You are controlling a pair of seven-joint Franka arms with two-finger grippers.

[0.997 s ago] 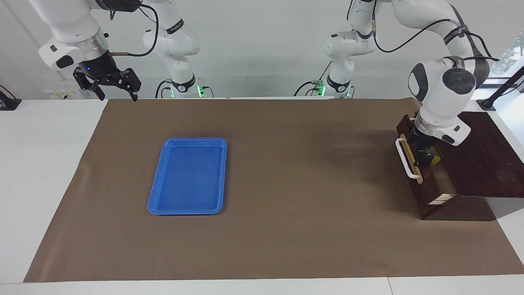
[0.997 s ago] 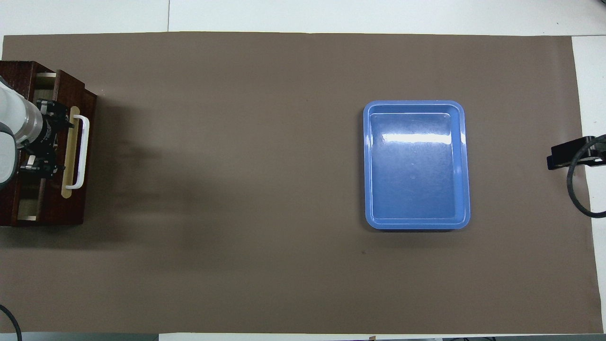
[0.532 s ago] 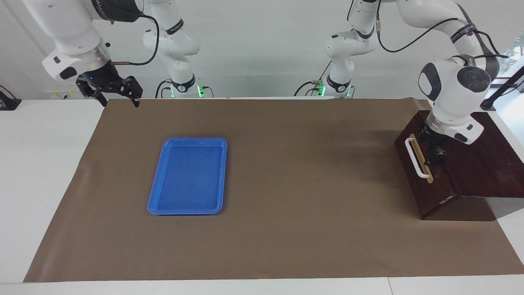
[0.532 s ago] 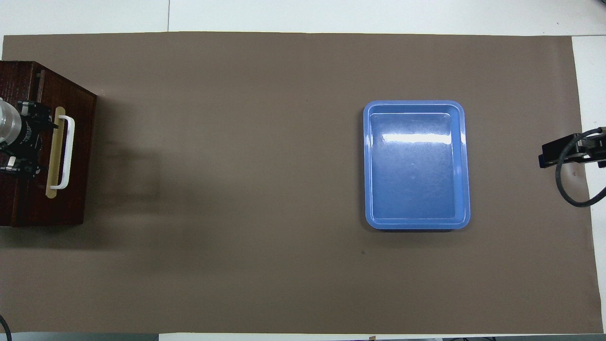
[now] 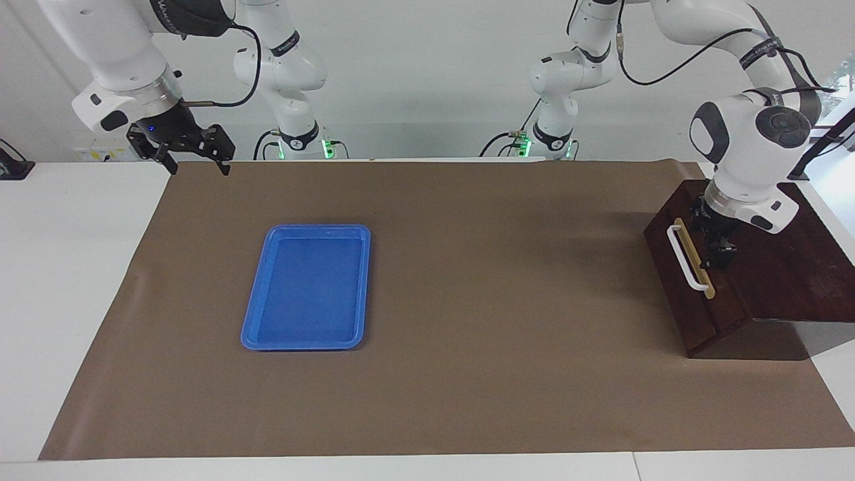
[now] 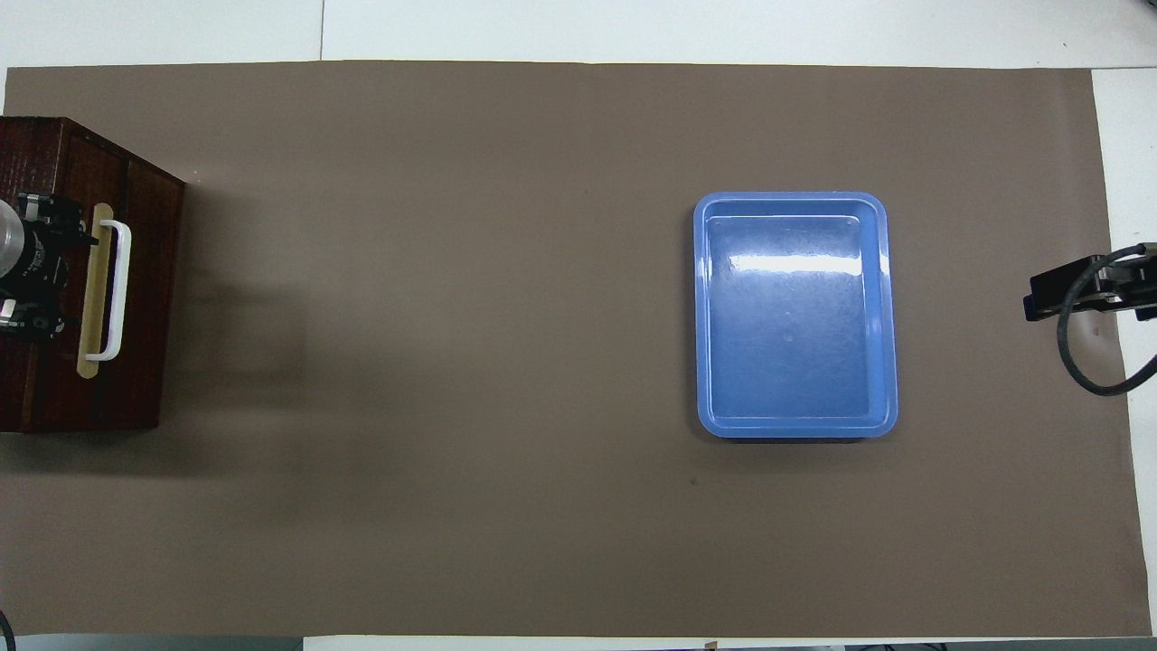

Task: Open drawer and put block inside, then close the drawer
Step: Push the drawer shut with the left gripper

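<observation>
Drawer shut flush in dark box at left arm's table end; block unseen. Left gripper over box top beside white handle, open, empty. Right gripper open, raised over mat edge; blue tray alone mid-mat.

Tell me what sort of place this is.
Most likely a robotics lab test bench: two white arms mounted at a white table covered by a brown mat, with staged props only, a blue tray and a small dark wooden drawer box.
</observation>
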